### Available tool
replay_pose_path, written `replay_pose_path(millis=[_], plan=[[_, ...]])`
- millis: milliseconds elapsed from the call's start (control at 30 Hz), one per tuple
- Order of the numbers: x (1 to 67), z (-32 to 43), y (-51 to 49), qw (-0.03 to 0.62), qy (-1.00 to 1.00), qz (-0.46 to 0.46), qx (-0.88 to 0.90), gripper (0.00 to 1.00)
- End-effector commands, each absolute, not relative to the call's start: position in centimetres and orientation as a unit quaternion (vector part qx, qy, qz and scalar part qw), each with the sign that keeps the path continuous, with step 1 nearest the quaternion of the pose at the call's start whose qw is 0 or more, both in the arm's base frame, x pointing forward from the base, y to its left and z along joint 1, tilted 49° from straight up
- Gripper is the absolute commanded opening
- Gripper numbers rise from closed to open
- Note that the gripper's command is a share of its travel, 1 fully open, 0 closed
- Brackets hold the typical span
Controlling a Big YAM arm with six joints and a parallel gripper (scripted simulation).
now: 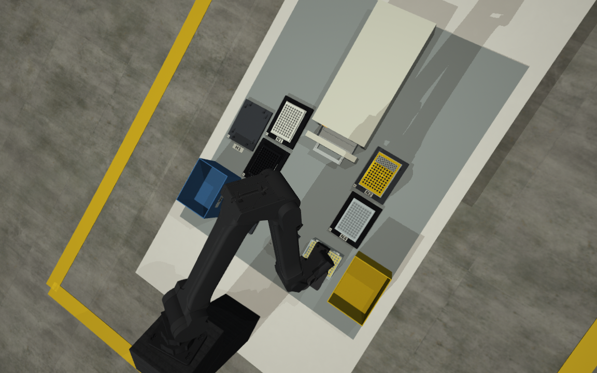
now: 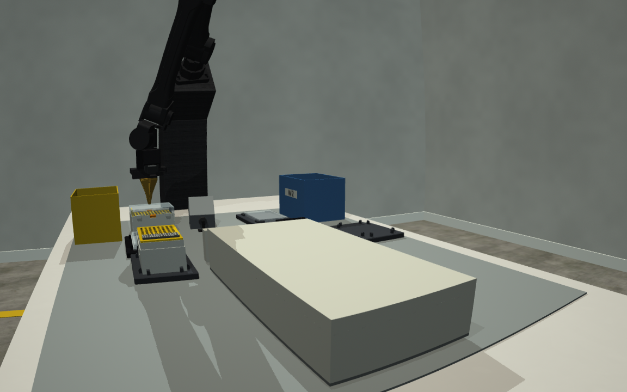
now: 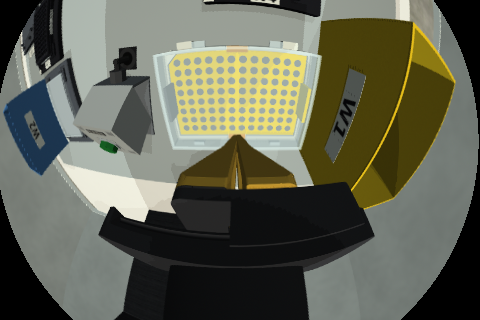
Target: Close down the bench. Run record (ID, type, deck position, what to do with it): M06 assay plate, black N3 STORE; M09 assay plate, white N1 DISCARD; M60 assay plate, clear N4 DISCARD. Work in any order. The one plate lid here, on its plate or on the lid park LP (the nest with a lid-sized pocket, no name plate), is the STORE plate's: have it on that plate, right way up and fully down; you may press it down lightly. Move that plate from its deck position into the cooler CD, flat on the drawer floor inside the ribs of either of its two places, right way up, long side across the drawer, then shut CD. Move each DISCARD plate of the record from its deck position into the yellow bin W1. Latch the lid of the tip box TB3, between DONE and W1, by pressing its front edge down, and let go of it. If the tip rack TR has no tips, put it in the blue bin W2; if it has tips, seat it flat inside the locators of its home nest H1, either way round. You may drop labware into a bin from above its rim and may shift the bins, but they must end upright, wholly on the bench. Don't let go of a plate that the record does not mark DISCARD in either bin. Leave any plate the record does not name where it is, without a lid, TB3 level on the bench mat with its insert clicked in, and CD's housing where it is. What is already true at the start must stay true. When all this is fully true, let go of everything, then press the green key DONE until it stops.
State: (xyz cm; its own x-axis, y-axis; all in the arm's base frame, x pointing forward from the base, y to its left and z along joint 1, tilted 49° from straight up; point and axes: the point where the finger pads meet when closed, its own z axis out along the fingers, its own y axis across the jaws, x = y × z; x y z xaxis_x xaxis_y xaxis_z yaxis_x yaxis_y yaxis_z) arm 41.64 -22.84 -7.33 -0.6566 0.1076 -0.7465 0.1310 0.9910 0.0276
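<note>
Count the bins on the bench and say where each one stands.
2. The yellow bin stands beside the tip box under the shut gripper; the blue bin stands across the bench, partly behind the arm.

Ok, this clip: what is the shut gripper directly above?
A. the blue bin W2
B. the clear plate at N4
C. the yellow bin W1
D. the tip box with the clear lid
D: the closed gripper points down at the near edge of the tip box, with the yellow bin alongside.
</note>
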Motion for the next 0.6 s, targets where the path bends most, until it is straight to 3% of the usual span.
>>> replay_pose_path(millis=[0, 567], plan=[[42.22, -7.49, -22.53, 0.413, 0.908, -0.013, 0.065, 0.0], [42.58, -7.83, -22.58, 0.413, 0.908, -0.013, 0.066, 0.0]])
